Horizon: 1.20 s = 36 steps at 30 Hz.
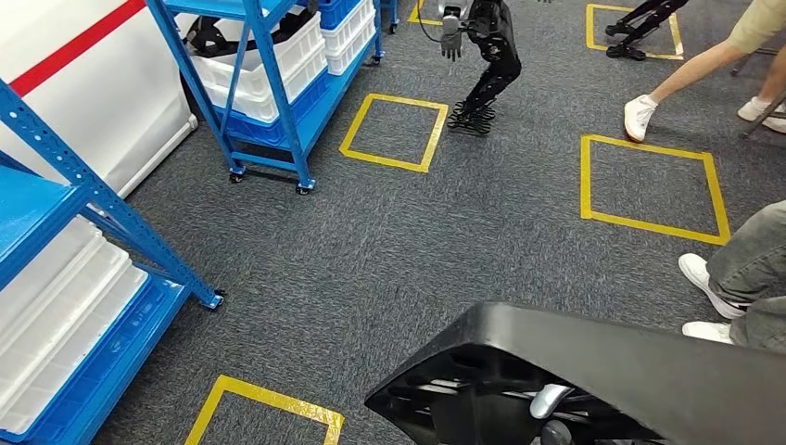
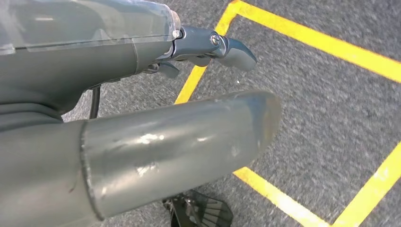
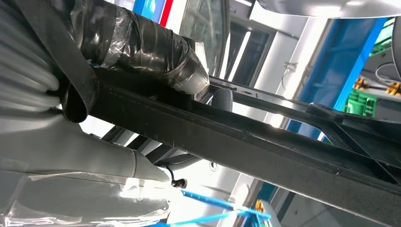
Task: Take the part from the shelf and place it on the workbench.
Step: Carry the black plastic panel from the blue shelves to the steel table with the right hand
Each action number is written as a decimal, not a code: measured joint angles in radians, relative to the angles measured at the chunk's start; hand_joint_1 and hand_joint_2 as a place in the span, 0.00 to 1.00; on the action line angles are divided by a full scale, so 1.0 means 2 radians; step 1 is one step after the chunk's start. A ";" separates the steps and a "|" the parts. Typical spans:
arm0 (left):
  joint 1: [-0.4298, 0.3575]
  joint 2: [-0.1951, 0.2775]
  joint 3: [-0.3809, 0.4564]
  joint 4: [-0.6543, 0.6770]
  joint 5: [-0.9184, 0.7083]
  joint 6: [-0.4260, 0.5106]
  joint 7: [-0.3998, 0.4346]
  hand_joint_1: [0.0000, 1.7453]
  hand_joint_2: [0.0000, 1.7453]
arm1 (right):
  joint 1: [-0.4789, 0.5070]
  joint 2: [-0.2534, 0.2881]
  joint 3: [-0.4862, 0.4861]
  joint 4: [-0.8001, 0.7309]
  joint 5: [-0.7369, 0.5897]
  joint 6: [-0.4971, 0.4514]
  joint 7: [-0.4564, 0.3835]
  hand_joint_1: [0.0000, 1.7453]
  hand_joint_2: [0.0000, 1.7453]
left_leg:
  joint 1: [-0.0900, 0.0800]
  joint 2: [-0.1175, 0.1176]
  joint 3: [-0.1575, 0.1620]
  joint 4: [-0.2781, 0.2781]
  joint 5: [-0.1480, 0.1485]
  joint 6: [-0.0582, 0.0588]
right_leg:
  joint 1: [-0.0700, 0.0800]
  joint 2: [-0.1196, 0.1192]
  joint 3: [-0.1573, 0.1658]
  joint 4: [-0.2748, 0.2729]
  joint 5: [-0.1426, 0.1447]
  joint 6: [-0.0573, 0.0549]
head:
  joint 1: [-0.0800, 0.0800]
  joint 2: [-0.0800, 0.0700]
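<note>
right hand (image 3: 71,94) wraps large black part (image 1: 593,371), taped thumb (image 3: 142,52) over its rib, fingers beneath, in right wrist view. part sits low right in head view above grey carpet (image 1: 417,241): flat black moulded plastic panel, ribbed underside, long straight bars. left hand (image 2: 142,109) hangs above carpet and yellow tape square (image 2: 302,33), thick thumb (image 2: 189,137) extended, darker fingers apart, holding nothing. blue shelves (image 1: 269,83) with white bins (image 1: 278,56) stand left, well apart from part.
</note>
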 joint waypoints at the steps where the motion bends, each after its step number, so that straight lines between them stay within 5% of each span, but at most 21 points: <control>1: 0.000 0.000 0.000 0.000 0.000 -0.001 -0.002 0.00 0.00 | 0.000 0.000 0.000 0.000 0.000 -0.001 0.000 1.00 1.00 | 0.000 -0.001 0.004 -0.011 0.012 0.002 | 0.001 0.006 0.001 0.000 0.000 0.000 | 0.000 0.000; 4: -0.001 0.004 0.000 0.000 0.002 -0.004 -0.007 0.00 0.00 | -0.004 0.001 0.000 0.000 0.007 -0.007 -0.001 1.00 1.00 | 0.000 -0.028 0.049 -0.112 0.063 0.009 | 0.002 0.024 0.002 0.002 0.001 0.002 | 0.000 0.000; 6: -0.002 0.008 0.000 0.000 0.002 -0.006 -0.007 0.00 0.00 | -0.008 0.002 0.000 0.000 0.012 -0.014 -0.001 1.00 1.00 | -0.002 -0.041 0.061 -0.144 0.071 0.012 | 0.001 0.036 -0.001 0.003 0.003 0.007 | 0.000 0.000; 8: -0.003 0.011 0.000 0.000 0.001 -0.006 -0.007 0.00 0.00 | -0.010 0.004 0.000 -0.002 0.012 -0.021 -0.001 1.00 1.00 | -0.003 -0.032 0.062 -0.148 0.073 0.016 | -0.001 0.046 -0.005 0.002 0.007 0.015 | 0.000 0.000; 10: -0.005 0.012 0.000 0.000 -0.001 -0.006 -0.006 0.00 0.00 | -0.015 0.005 0.001 -0.003 0.012 -0.024 0.001 1.00 1.00 | -0.002 -0.019 0.064 -0.154 0.079 0.022 | 0.000 0.033 -0.014 0.015 -0.003 0.019 | 0.000 0.000; 13: -0.003 0.012 0.000 0.000 -0.001 -0.005 -0.003 0.00 0.00 | -0.022 0.006 0.005 -0.003 0.013 -0.024 0.004 1.00 1.00 | -0.004 0.002 0.063 -0.157 0.082 0.028 | 0.000 -0.007 -0.054 0.101 -0.052 0.022 | 0.000 0.000; 15: -0.002 0.012 0.000 0.000 0.000 -0.003 0.002 0.00 0.00 | -0.027 0.006 0.009 -0.002 0.013 -0.026 0.008 1.00 1.00 | -0.006 0.016 0.062 -0.156 0.082 0.028 | -0.002 -0.014 -0.071 0.141 -0.064 0.025 | 0.000 0.000; 16: -0.002 0.012 0.000 0.000 0.000 -0.002 0.003 0.00 0.00 | -0.029 0.006 0.011 -0.001 0.013 -0.028 0.010 1.00 1.00 | -0.006 0.022 0.062 -0.156 0.081 0.027 | -0.004 -0.016 -0.066 0.134 -0.056 0.026 | 0.000 0.000; 20: -0.002 0.010 0.001 0.000 0.004 -0.001 0.001 0.00 0.00 | -0.041 0.006 0.019 0.000 0.016 -0.037 0.013 1.00 1.00 | -0.007 0.040 0.067 -0.153 0.074 0.019 | -0.003 -0.045 0.002 0.014 -0.010 0.022 | 0.000 0.000; 23: -0.003 0.010 0.001 0.000 0.005 -0.001 0.001 0.00 0.00 | -0.044 0.006 0.022 0.000 0.016 -0.038 0.014 1.00 1.00 | -0.008 0.051 0.070 -0.152 0.071 0.011 | 0.001 -0.040 0.006 0.001 -0.010 0.014 | 0.000 0.000; 26: -0.004 0.009 0.001 0.000 0.005 -0.001 0.001 0.00 0.00 | -0.047 0.005 0.023 0.000 0.017 -0.040 0.015 1.00 1.00 | -0.004 0.026 0.058 -0.120 0.046 0.004 | -0.002 -0.026 0.006 -0.003 -0.005 0.005 | 0.000 0.000; 28: -0.002 0.009 0.001 0.000 0.005 -0.001 0.001 0.00 0.00 | -0.049 0.005 0.026 0.000 0.017 -0.040 0.015 1.00 1.00 | -0.003 0.004 0.025 -0.051 0.010 0.002 | -0.001 -0.017 0.005 -0.004 -0.004 0.001 | 0.000 0.000; 30: 0.000 0.008 0.001 0.000 0.005 -0.001 0.001 0.00 0.00 | -0.050 0.005 0.028 0.001 0.017 -0.040 0.015 1.00 1.00 | -0.003 0.000 -0.002 0.002 -0.004 0.002 | 0.001 -0.005 0.005 -0.003 -0.004 0.001 | 0.000 0.000; 31: 0.001 0.008 0.002 0.000 0.005 -0.001 0.001 0.00 0.00 | -0.050 0.005 0.029 0.001 0.017 -0.040 0.015 1.00 1.00 | -0.003 0.000 -0.004 0.002 0.004 0.002 | 0.001 0.001 0.005 -0.003 -0.004 0.001 | 0.000 0.000; 33: 0.001 0.007 0.002 0.000 0.005 -0.001 0.001 0.00 0.00 | -0.050 0.005 0.030 0.001 0.017 -0.040 0.015 1.00 1.00 | -0.002 -0.008 0.018 -0.056 0.045 0.005 | 0.001 0.013 0.008 -0.003 -0.004 0.002 | 0.000 0.000; 36: 0.002 0.007 0.002 0.000 0.005 -0.001 0.000 0.00 0.00 | -0.051 0.005 0.031 0.001 0.015 -0.042 0.011 1.00 1.00 | -0.001 -0.040 0.052 -0.138 0.076 0.008 | 0.001 0.030 0.006 -0.001 -0.004 0.008 | 0.000 0.000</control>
